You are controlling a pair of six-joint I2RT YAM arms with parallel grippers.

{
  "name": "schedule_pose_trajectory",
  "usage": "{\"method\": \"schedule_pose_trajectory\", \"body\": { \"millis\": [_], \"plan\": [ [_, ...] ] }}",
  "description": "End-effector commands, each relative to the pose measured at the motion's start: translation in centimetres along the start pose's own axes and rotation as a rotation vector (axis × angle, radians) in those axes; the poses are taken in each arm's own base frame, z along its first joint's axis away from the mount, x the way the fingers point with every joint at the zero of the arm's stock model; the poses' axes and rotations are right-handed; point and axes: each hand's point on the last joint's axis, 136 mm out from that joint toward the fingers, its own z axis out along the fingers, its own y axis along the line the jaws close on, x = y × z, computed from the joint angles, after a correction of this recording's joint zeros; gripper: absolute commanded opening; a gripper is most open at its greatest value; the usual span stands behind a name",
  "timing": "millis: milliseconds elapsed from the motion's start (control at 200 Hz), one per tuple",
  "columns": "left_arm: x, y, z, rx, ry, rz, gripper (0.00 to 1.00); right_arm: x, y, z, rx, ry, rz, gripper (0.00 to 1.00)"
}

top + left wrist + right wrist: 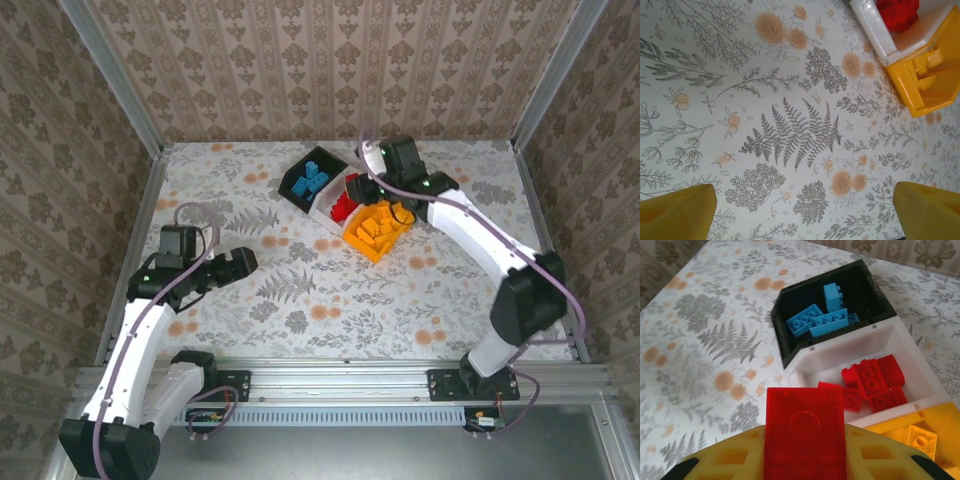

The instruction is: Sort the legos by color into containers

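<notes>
Right gripper (805, 460): jaws closed narrow on one red brick (805, 420), which lies flat between the yellow fingers (730, 460).
Position of held brick: at the rim of the white bin (840, 357), on the wrist camera's side of the row of bins.
Reason for hold (judgement): red bricks already lie in the white bin, so the brick is lined up for release there.
Left gripper (802, 215): jaws wide, nothing between them.
Left gripper location: over bare tablecloth (330, 290) at the near left, well apart from the bins.
Reason for position (judgement): it is kept back so the right arm can work at the bins unobstructed.
Bin row: far middle of the table, each bin touching the next, running diagonally from far left to near right.
Black bin (790, 340): far-left end; holds blue bricks (817, 322), about four.
White bin: middle; holds a cluster of red bricks (872, 382).
Orange bin (940, 420): near-right end; holds orange bricks (920, 440), count unclear.
Sorting state (judgement): each bin holds one colour, and the task is near completion.
</notes>
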Motion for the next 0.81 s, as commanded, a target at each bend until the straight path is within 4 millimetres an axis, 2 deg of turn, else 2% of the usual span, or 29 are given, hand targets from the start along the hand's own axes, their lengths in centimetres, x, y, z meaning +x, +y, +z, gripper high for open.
{"method": "schedule_pose_trajectory", "body": {
  "millis": [0, 155, 265, 395, 570, 800],
  "plan": [
    [0.6, 0.3, 0.4, -0.024, 0.015, -0.007, 0.94, 0.8, -2.7, 2.5, 0.077, 0.098, 0.071, 0.25],
    [1.1, 0.6, 0.1, -0.037, 0.020, 0.004, 0.94, 0.3, -5.6, 5.8, 0.145, 0.148, 0.067, 0.25],
    [1.3, 0.7, 0.0, -0.045, 0.026, 0.010, 0.95, -0.1, -6.9, 7.6, 0.182, 0.157, 0.060, 0.26],
    [1.2, 0.8, -0.1, -0.050, 0.025, 0.013, 0.95, -0.2, -7.8, 9.0, 0.200, 0.178, 0.055, 0.43],
    [1.2, 0.9, -0.1, -0.058, 0.024, 0.016, 0.96, -1.2, -7.8, 8.9, 0.203, 0.150, 0.062, 0.60],
    [0.9, 0.8, -0.2, -0.060, 0.017, 0.014, 0.96, -2.2, -7.3, 7.4, 0.182, 0.107, 0.059, 0.63]
  ]
}}
